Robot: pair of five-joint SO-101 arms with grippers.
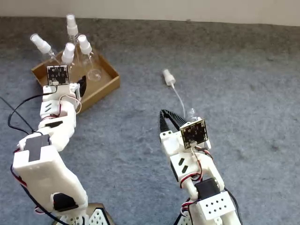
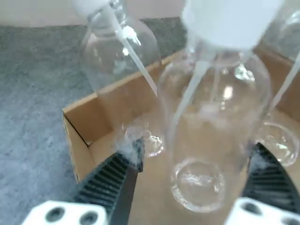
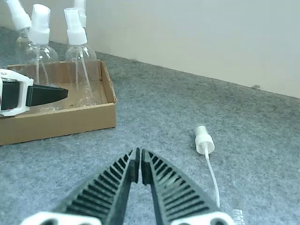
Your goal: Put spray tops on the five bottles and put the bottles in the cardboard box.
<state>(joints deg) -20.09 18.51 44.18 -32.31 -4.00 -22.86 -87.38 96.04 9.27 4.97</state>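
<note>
While my left gripper (image 2: 198, 149) sits over the box (image 1: 101, 91), its fingers are spread wide with a capped bottle (image 2: 215, 122) standing between them. There is a gap on one side; on the other I cannot tell whether the pad touches the glass. Three other bottles (image 1: 84, 44), all capped, crowd close around it at the box's far end, one of them tilted, so the gripper is hemmed in by glass and by the box wall.

My right gripper (image 3: 139, 161) hangs over the carpet (image 1: 234, 70), well apart from the box, its fingers pressed together on nothing. Ahead of it a loose spray top (image 3: 204, 140) lies on its side, its thin tube (image 3: 213, 176) trailing back toward the gripper, with carpet between them. Just beside that arm's wrist, at the tube's end, I make out something clear (image 1: 191, 112), mostly hidden by the arm; it may be the fifth bottle, but I cannot tell.
</note>
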